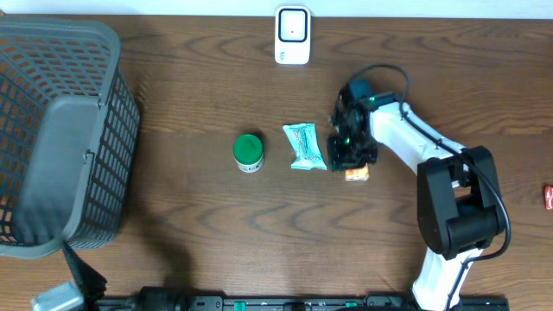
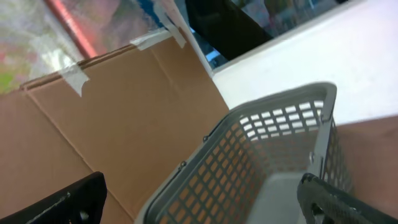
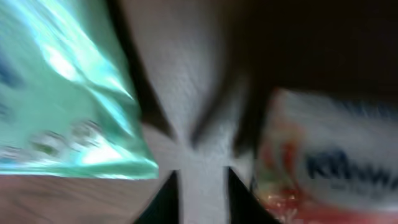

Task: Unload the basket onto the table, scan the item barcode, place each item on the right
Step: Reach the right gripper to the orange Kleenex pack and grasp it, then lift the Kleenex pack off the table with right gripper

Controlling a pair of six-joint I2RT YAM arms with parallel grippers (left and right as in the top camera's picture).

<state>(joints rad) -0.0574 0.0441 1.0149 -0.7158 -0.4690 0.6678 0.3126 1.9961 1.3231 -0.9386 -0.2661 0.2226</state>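
Although the right gripper sits low over the table, a little toward 3 o'clock from its centre, the overhead view hides its fingers under the black head. I cannot tell whether they are clenched on something or only standing around it. A corner of the small orange packet pokes out from under that head at its 6 o'clock edge; the gripper covers the rest. The right wrist view is badly smeared. A white and red wrapper with blue lettering, cut off by the frame, fills its 4 o'clock part, and dark shapes at 6 o'clock may be fingers, too blurred to be sure. The teal packet lies just beside the gripper on its 9 o'clock side; whether the two touch cannot be made out. Farther toward 9 o'clock, apart from the teal packet, stands the green-lidded jar. The white scanner stands at the table's 12 o'clock edge, well apart from the orange packet. The grey mesh basket takes up the 9 o'clock side, cut off by the frame. A small red thing at the 3 o'clock edge is also cut off and too small to identify. The left gripper shows in its wrist view only as two black fingertips in the lower corners, spread wide and released, grasping nothing. Beyond them are the basket's wall and brown cardboard.
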